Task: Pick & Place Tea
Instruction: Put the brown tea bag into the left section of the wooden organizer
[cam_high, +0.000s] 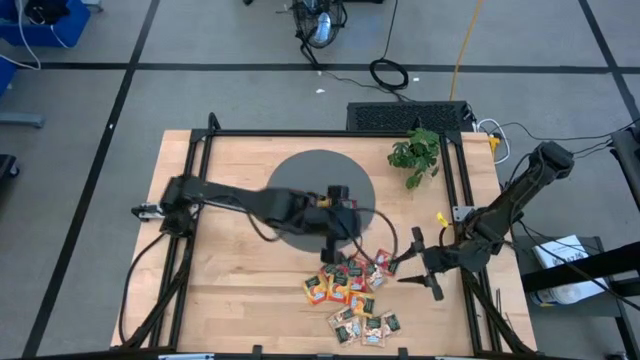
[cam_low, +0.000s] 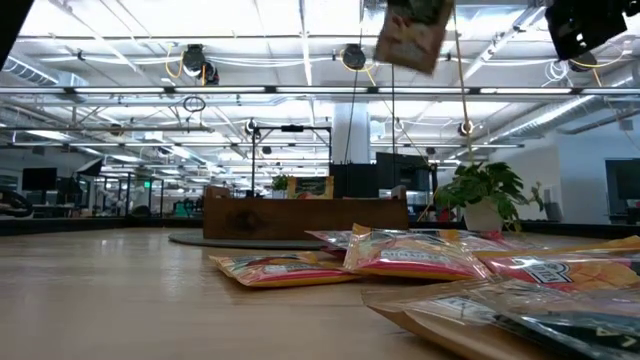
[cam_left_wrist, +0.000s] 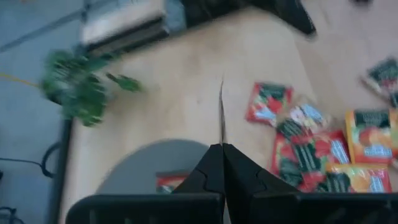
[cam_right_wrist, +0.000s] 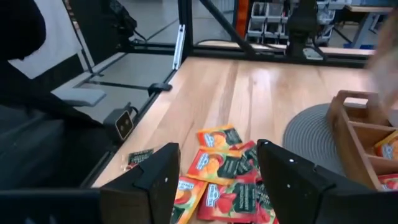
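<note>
The light wooden table carries a round grey mat bearing the brown wooden compartment tray. A small green potted plant stands near the table's far right corner. The tea, small flat red, orange-yellow and dark green sachets, lies scattered near the table's front edge. The left gripper, fingers pressed together, pinches one sachet above the pile. The right gripper hovers beside the pile, fingers spread and empty.

Red, orange-yellow and dark green printed tea sachets, grey round mat, pale wood table, green plant
</note>
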